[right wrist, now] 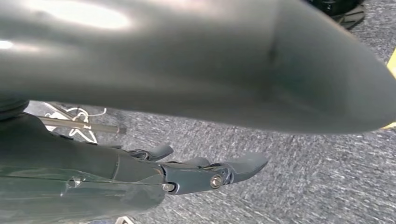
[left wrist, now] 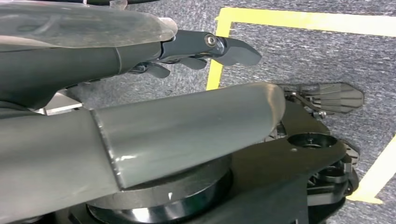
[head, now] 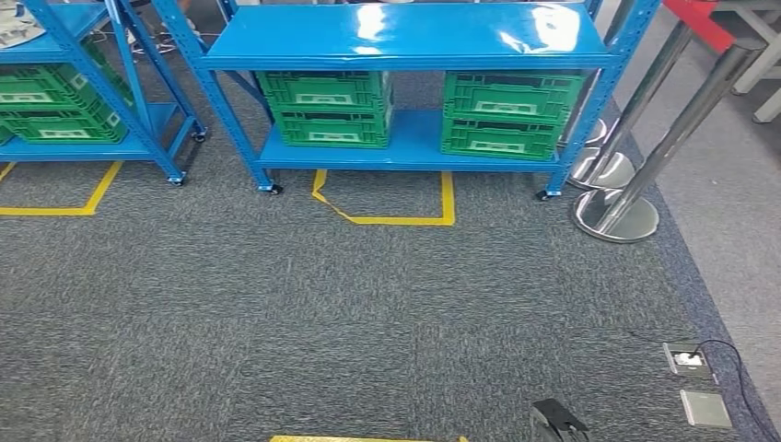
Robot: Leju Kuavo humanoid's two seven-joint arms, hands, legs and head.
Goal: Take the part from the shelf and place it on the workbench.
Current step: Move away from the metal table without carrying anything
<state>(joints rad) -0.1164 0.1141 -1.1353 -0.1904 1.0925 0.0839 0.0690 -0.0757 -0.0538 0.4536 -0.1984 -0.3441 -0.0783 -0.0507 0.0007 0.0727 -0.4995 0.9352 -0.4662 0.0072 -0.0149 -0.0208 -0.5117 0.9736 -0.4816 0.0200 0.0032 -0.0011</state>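
Observation:
A blue metal shelf (head: 405,41) stands ahead of me across grey carpet, its top board bare and glossy. On its lower board sit two stacks of green crates (head: 327,106) (head: 511,110). I cannot make out a part on it. My left hand (left wrist: 187,51) hangs over the carpet with its fingers stretched out and nothing in them. My right hand (right wrist: 196,175) hangs the same way, fingers apart and holding nothing.
A second blue shelf (head: 83,147) with green crates stands at the left, a pale thing (head: 14,28) on its top. Chrome barrier posts (head: 635,120) stand right of the shelf. Yellow tape (head: 387,219) marks the carpet. Floor sockets (head: 689,359) with a cable lie at the lower right.

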